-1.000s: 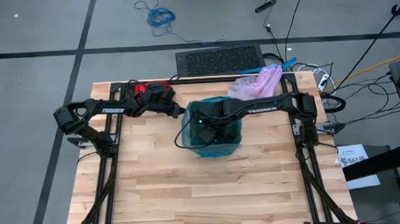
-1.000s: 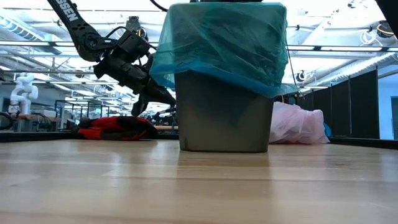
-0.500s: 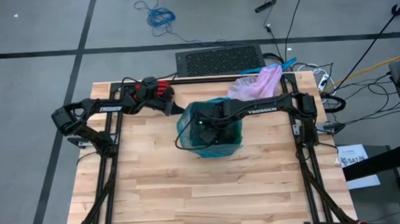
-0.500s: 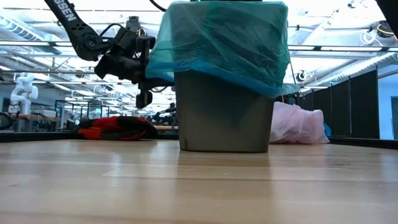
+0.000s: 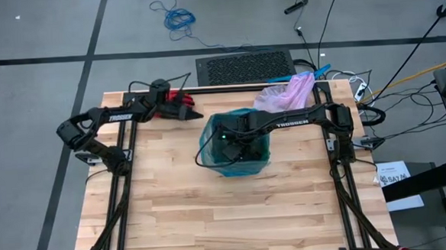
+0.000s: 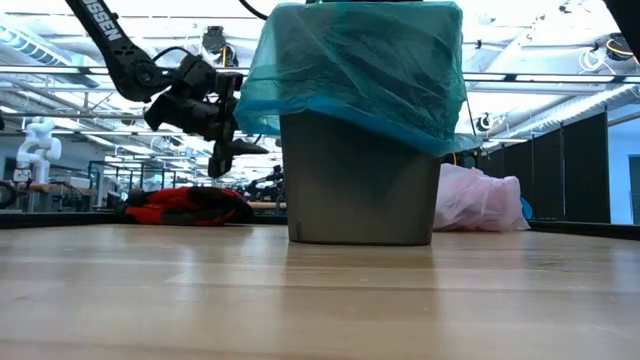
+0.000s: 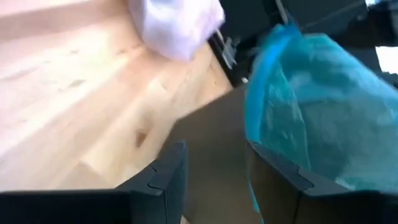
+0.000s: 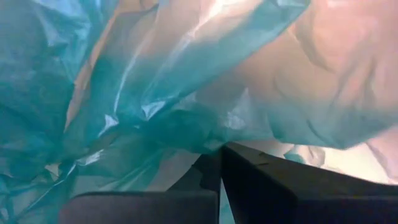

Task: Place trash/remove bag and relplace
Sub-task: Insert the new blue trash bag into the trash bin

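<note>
High view, and the right arm is stretched across the table with its right gripper [image 5: 230, 144] plunged down inside the bin [image 6: 360, 180], fingers [image 8: 261, 180] pressed together amid the folds of the teal-green bag [image 6: 355, 70] lining it. The left arm reaches along the far edge, left gripper [image 6: 222, 140] raised above the red glove [image 6: 185, 205], its fingers [image 7: 168, 177] parted with nothing between them, pointed toward the bin. The lilac-pink bag [image 5: 286, 92] sits bunched at the far right corner of the table [image 5: 212, 210], behind the bin.
</note>
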